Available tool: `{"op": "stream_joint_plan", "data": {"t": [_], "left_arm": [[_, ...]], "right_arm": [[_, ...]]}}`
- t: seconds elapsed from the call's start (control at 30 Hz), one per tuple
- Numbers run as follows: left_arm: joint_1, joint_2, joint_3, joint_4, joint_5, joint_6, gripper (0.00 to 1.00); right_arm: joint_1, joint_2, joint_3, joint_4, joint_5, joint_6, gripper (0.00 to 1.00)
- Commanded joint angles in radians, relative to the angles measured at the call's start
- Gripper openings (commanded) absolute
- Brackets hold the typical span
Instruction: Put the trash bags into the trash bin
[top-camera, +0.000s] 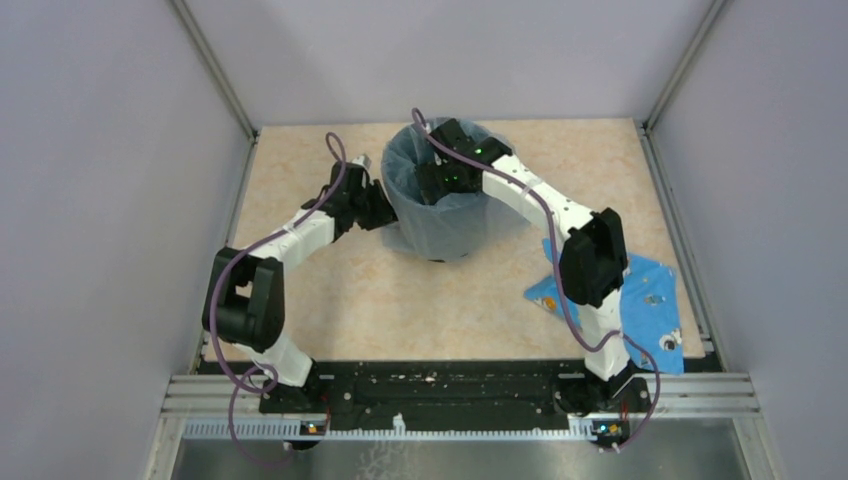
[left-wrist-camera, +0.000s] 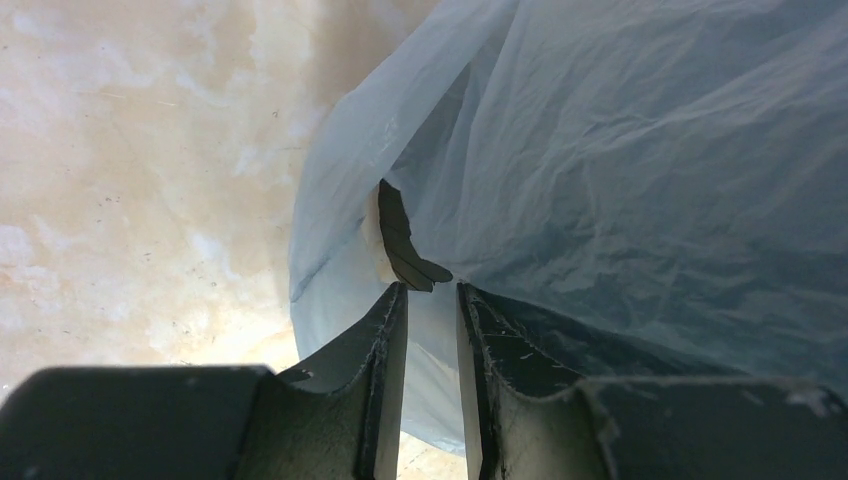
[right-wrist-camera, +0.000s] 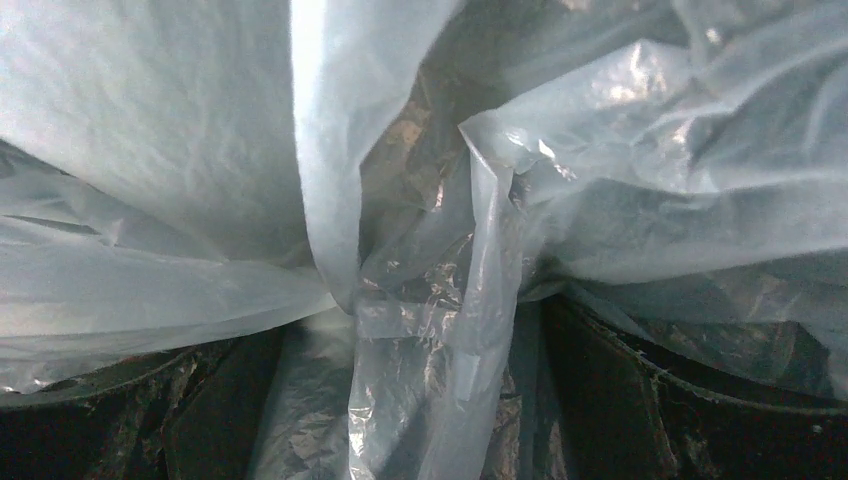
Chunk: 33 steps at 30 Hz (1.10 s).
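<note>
On the worktop (top-camera: 330, 300), far centre, the trash bag is draping over the trash bin (top-camera: 433, 258). The right tool (top-camera: 445, 178), spread wide inside (film bunching between), should be pressing down gently, the narrowed left tool (left-wrist-camera: 432, 295) bracing the skirt.

**Trash bag** (top-camera: 440, 228): one, thin translucent pale grey-blue film, unprinted, crinkled. It is opened and draped over the bin, with its skirt hanging down the outside wall nearly to the table. Its middle is pushed down into the mouth, where the film bunches into glossy folds (right-wrist-camera: 430, 300).

**Trash bin** (top-camera: 433, 258): round, black, upright, at the far centre of the table. It is almost wholly sheathed in film, showing dark through it.
</note>
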Motion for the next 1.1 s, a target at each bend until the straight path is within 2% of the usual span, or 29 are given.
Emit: {"op": "stream_joint_plan", "data": {"t": [0.0, 1.07], "left_arm": [[-0.009, 0.001, -0.011, 0.056, 0.012, -0.003, 0.31], [-0.008, -0.105, 0.06, -0.042, -0.023, 0.044, 0.35]], "right_arm": [[-0.001, -0.025, -0.043, 0.035, -0.022, -0.019, 0.99], [-0.041, 0.073, -0.099, 0.067, -0.12, -0.019, 0.98]]}}
